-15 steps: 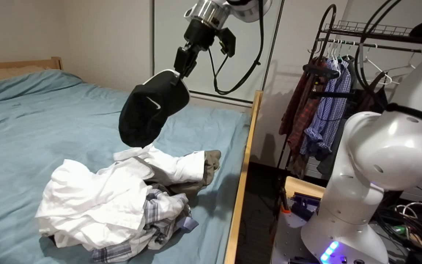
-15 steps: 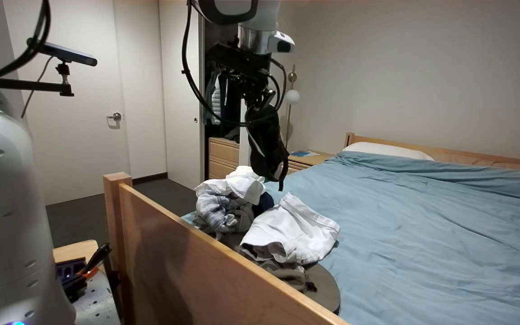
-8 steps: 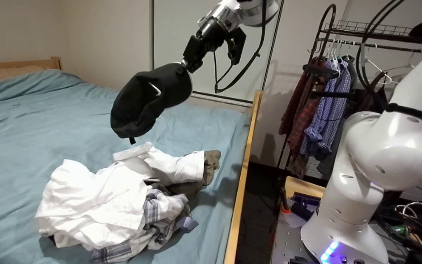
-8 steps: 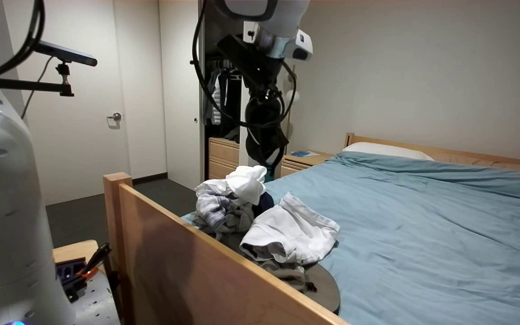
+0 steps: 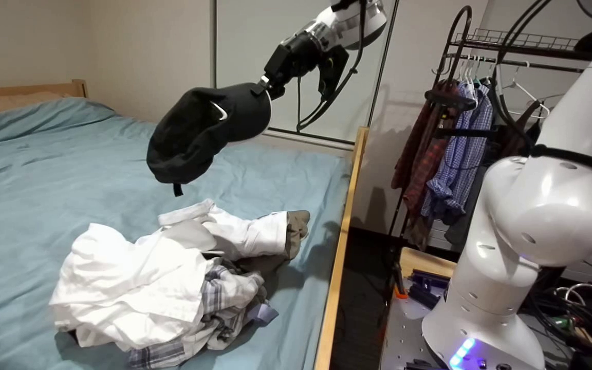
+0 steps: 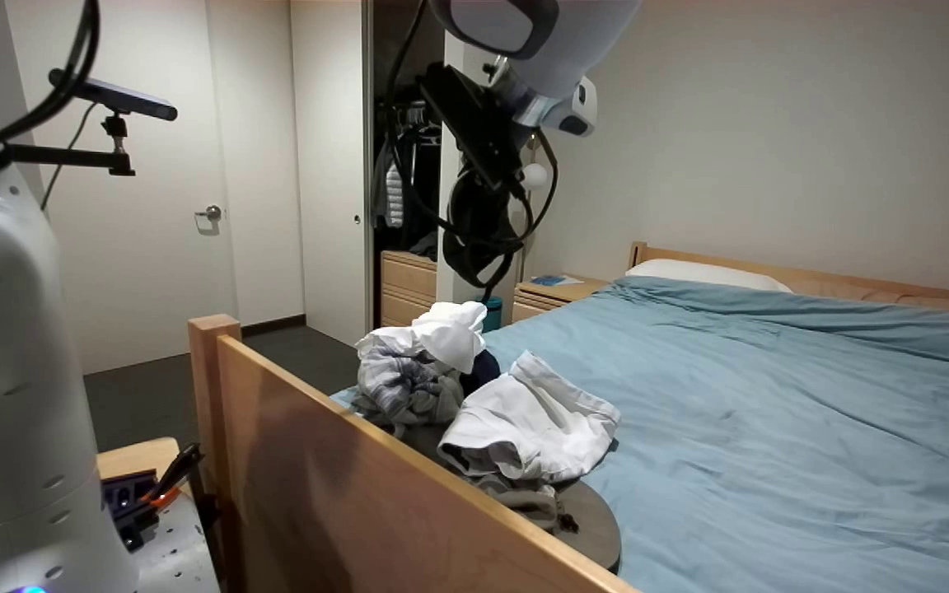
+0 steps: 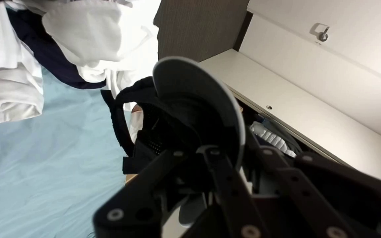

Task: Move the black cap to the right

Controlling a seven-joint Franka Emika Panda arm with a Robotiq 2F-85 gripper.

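The black cap (image 5: pixel 196 136) hangs in the air, tilted, its crown lower than the brim, on which the gripper (image 5: pixel 263 88) is clamped. In the wrist view the cap's back strap (image 7: pixel 119 127) dangles beyond the gripper. Below the gripper, apart from the cap, white clothes (image 5: pixel 131 288) and a plaid garment (image 5: pixel 229 289) lie heaped on the bed (image 5: pixel 59 174), whose blue-green cover (image 6: pixel 771 412) is wrinkled. A wooden footboard (image 6: pixel 409 527) stands between the heap and the arm's base (image 5: pixel 486 326), which rests on a perforated table (image 5: pixel 402 339). At the bed's opposite end, well apart from the gripper, a white pillow (image 6: pixel 705 274) lies by the headboard (image 6: pixel 812 277). To the gripper's right in an exterior view, shirts (image 5: pixel 458 154) hang from a clothes rack (image 5: pixel 522 50). In an exterior view, beyond the gripper, are an open closet (image 6: pixel 384 41) with wooden drawers (image 6: pixel 409 276), a globe lamp (image 6: pixel 534 176) and a nightstand (image 6: pixel 577 290) with something blue (image 6: pixel 553 281) on top; a white door (image 6: pixel 128 185) is farther off to the gripper's left.
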